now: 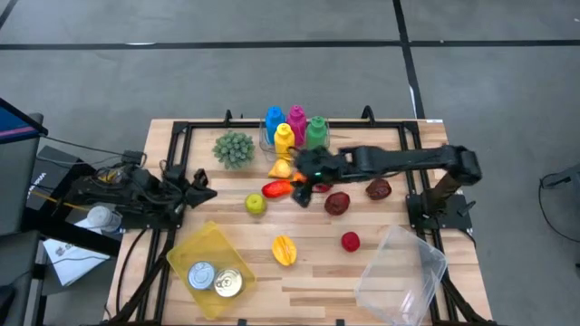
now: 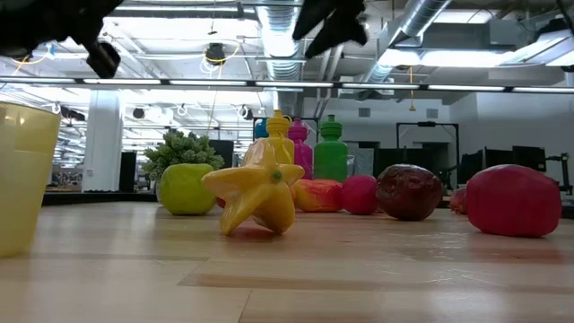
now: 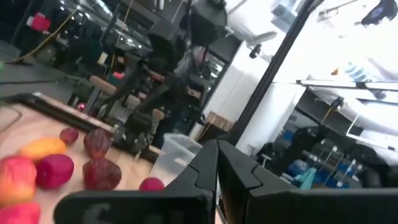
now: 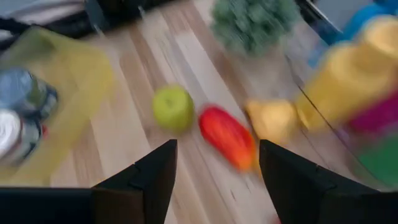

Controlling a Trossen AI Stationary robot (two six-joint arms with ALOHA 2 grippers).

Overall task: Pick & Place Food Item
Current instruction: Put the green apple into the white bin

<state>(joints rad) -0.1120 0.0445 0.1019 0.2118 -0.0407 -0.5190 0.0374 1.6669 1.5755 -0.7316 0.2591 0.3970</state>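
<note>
Several toy foods lie on the wooden table (image 1: 390,231): a red-orange fruit (image 1: 278,188) (image 4: 227,135), a green apple (image 1: 256,205) (image 4: 173,107), a yellow fruit (image 1: 282,167) (image 4: 272,119), a yellow starfruit (image 1: 284,249) (image 2: 257,193), and dark red pieces (image 1: 337,203) (image 1: 379,189). My right gripper (image 1: 304,184) (image 4: 217,180) hangs open above the red-orange fruit, touching nothing. My left gripper (image 1: 196,186) (image 3: 217,180) waits shut at the table's left side, raised off the surface.
Coloured bottles (image 1: 294,129) and a green bush (image 1: 234,148) stand at the far edge. A yellow bin (image 1: 210,270) with two cans (image 1: 214,279) sits near left; a clear tub (image 1: 403,272) lies near right. A small red fruit (image 1: 350,241) rests between them.
</note>
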